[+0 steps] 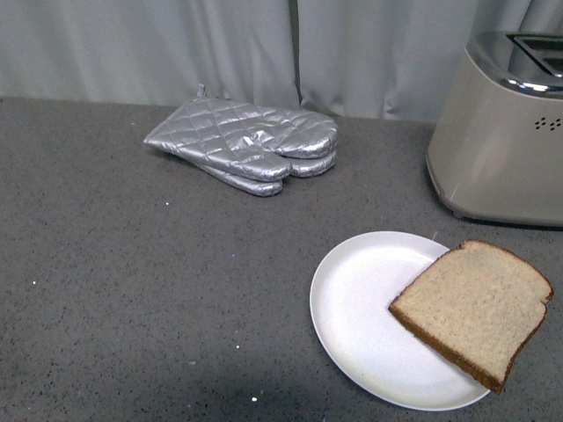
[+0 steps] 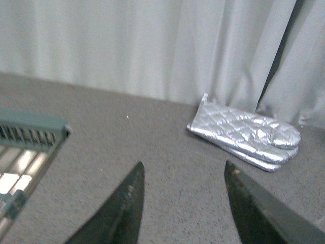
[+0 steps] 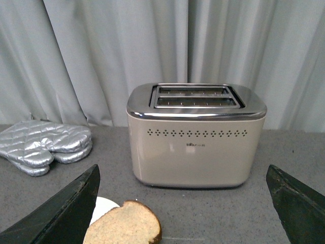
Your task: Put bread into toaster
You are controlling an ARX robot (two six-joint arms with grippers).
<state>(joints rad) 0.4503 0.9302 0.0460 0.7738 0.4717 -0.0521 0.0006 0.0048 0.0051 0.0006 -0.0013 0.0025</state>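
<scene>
Front view: the toaster [image 1: 501,132] stands far right, slots upward to take a slice. The plate [image 1: 361,299] lies nearer, and the bread [image 1: 475,308] overhangs its rim, probably easing a grasp. The right gripper [image 3: 182,169] is spread wide and empty; the left gripper [image 2: 184,165] is likewise parted.

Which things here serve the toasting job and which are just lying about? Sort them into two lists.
Job: bread, partly on the white plate; toaster, slots empty.
Lying about: white plate; silver oven mitts; grey curtain.
</scene>
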